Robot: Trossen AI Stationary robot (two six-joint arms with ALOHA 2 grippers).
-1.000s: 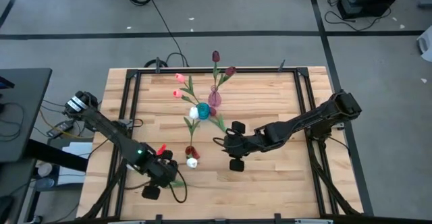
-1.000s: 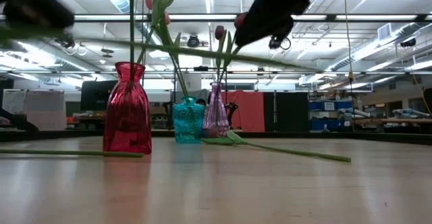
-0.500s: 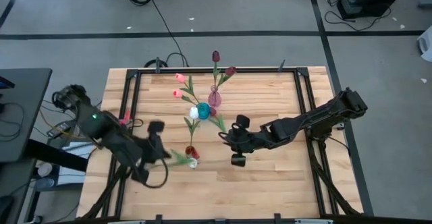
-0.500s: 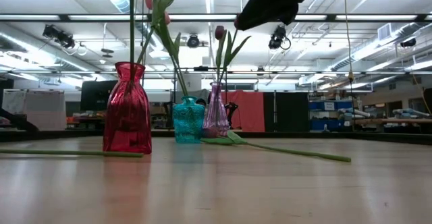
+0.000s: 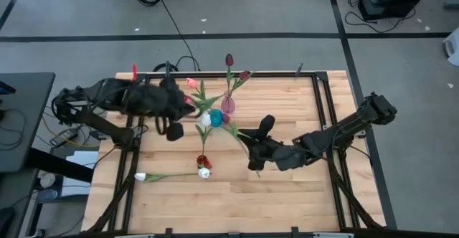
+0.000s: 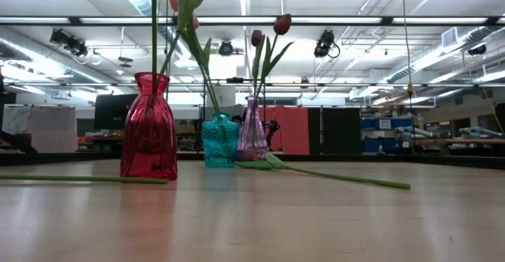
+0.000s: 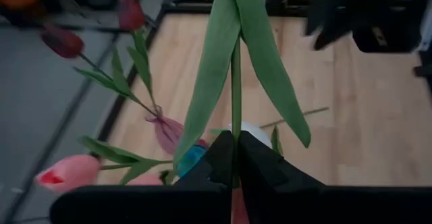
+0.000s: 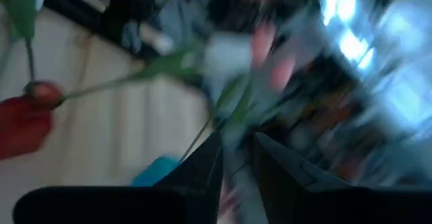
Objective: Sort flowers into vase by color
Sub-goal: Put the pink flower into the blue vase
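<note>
- A green-stemmed artificial tulip (image 7: 235, 82) is sitting clamped in the left pincer (image 7: 234, 158), upper left of the high view, near the pink-flower cluster, probably heading for a matching vase.
- The small teal, red and lilac glass vases (image 6: 220, 141) are standing mid-surface, holding sorted stems.
- A white tulip (image 5: 141, 175) is lying lower left on the wooden surface (image 5: 287, 195).
- The right pincer (image 5: 252, 152) is hovering centre-right; cannot tell its grip.
- No writing is showing.

Overhead and table-level views share 3 vases (image 6: 148, 128).
</note>
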